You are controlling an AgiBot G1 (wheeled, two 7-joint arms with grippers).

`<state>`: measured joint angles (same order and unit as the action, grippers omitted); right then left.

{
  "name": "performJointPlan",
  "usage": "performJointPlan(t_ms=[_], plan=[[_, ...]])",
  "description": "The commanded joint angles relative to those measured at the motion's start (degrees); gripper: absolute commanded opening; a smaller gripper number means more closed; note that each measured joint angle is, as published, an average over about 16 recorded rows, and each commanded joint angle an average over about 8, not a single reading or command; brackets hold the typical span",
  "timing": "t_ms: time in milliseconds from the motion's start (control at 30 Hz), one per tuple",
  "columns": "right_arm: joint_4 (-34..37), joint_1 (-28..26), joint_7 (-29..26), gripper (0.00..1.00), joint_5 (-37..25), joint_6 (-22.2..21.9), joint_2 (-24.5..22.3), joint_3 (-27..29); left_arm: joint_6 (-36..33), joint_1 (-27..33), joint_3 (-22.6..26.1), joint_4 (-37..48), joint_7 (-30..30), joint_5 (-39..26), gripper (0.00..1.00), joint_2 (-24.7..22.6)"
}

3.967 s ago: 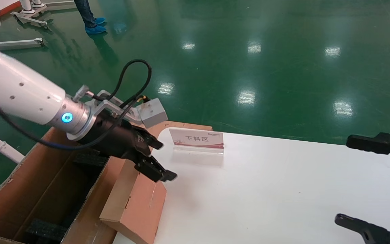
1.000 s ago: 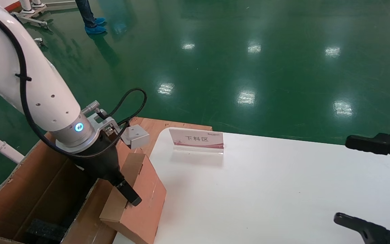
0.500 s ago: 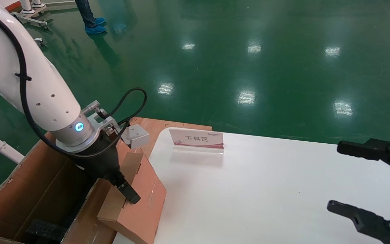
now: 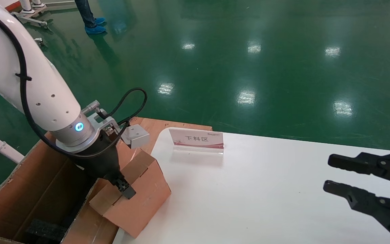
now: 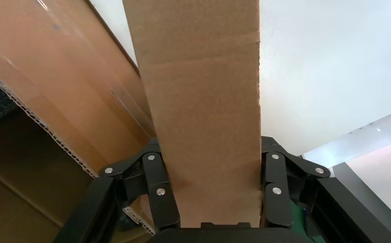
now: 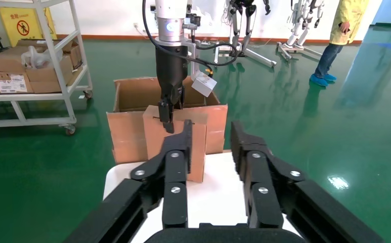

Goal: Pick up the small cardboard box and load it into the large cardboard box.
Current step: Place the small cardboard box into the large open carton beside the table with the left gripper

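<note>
- Your left claw (image 4: 124,188) is clamped on the small cardboard box (image 4: 137,198) – tilted at the lower left of the head view, at the tabletop (image 4: 266,189) edge.
- Touching it on the left, the large cardboard box (image 4: 29,189) stands open, with black foam (image 4: 44,230) on its bottom.
- Your right claw (image 4: 330,176) hovers at the right edge, fingers narrowly apart – holding nothing.

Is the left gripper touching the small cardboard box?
Touching. The left wrist view shows the left gripper jaws pressed against both sides of the small cardboard box.
</note>
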<state>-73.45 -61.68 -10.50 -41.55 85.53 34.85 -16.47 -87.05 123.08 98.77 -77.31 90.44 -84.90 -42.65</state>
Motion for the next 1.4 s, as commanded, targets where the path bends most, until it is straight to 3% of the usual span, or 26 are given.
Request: performJointPlan(t_ms=[33,433,967,1233,1400], plan=[[0.0,0.0,0.0,0.0,0.0,0.0,0.0,0.0,-0.02,-0.02,0.02,-0.03,0.05,-0.07,0.0,0.01],[0.04,-0.03,0.03,0.0,0.01,0.01,0.0,-0.04,0.85,2.81,-2.6,1.68,-2.27,3.83,0.0,2.15],[0.05,-0.05,0.06,0.0,0.05,-0.01,-0.02,-0.1,-2.58,19.46,-9.18,6.56,-7.95,4.5,0.0,8.57],[0.05,-0.05,0.07,0.0,0.07,-0.02,-0.03,-0.13,-4.2,29.55,-7.62,12.99,-13.98,3.17,0.0,9.96],[0.05,-0.06,0.08,0.6,0.08,-0.03,-0.04,-0.15,-4.75,34.59,-0.73,15.71,-16.21,2.28,0.0,9.67]])
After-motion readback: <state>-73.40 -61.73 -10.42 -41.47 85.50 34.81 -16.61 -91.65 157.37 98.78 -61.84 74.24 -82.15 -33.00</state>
